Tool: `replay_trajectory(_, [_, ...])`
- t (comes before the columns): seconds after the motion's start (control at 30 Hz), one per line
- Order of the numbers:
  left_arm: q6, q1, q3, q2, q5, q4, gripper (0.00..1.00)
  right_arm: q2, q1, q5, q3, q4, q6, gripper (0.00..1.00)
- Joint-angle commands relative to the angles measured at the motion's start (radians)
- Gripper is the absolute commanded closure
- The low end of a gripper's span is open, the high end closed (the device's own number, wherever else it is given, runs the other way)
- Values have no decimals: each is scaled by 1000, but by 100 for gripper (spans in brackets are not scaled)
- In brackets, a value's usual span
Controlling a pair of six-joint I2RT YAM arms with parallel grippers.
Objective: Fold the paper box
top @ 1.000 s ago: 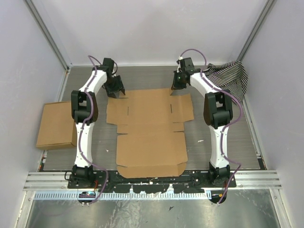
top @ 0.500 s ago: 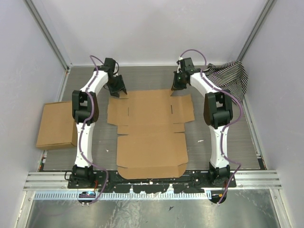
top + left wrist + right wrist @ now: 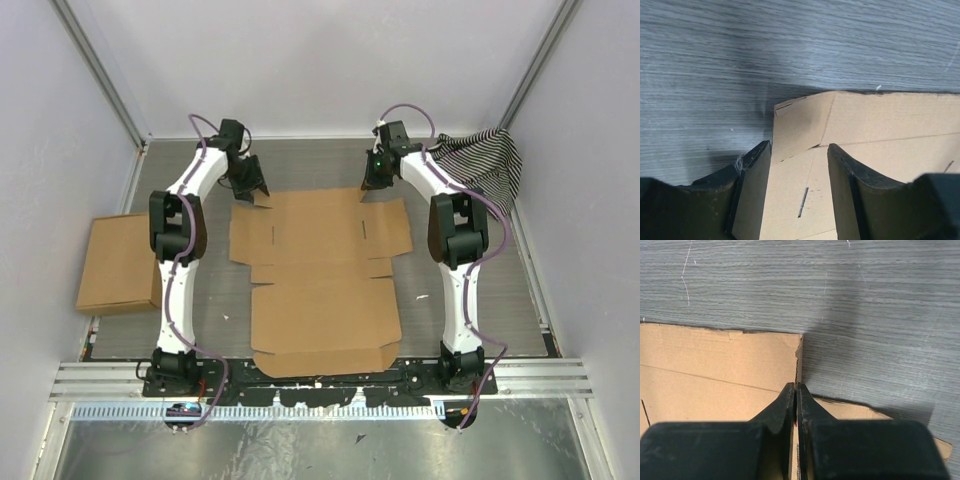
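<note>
Brown die-cut cardboard paper box [image 3: 320, 270]: you have it lying flat and unfolded on the grey wood-grain bench [image 3: 300, 165]. Left tool [image 3: 799, 150]: open, its fingers astride the box's far left corner. Right tool [image 3: 796, 386]: closed, tips together at the edge of the box's far right corner; you cannot tell whether any card is pinched. Plain oblong brown cardboard piece [image 3: 118, 262]: left of the box, apart from it. Black-and-white striped cloth [image 3: 485, 155]: beyond the box's far right corner.
</note>
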Motion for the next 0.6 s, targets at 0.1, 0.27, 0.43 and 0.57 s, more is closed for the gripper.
replay_trajectory(0.1, [-42,-49,17,-63,69,43,46,9,6,-46,75,3,22,91])
replay_trajectory(0.27, [-55,-81,65,-27,80,40,46,13,8,-50,84,-2,22,91])
replay_trajectory(0.43, [-60,-104,112,28,84,17,47,25,9,-71,101,-13,18,87])
replay_trajectory(0.57, [-62,-106,122,57,84,5,47,28,18,-93,110,-14,3,76])
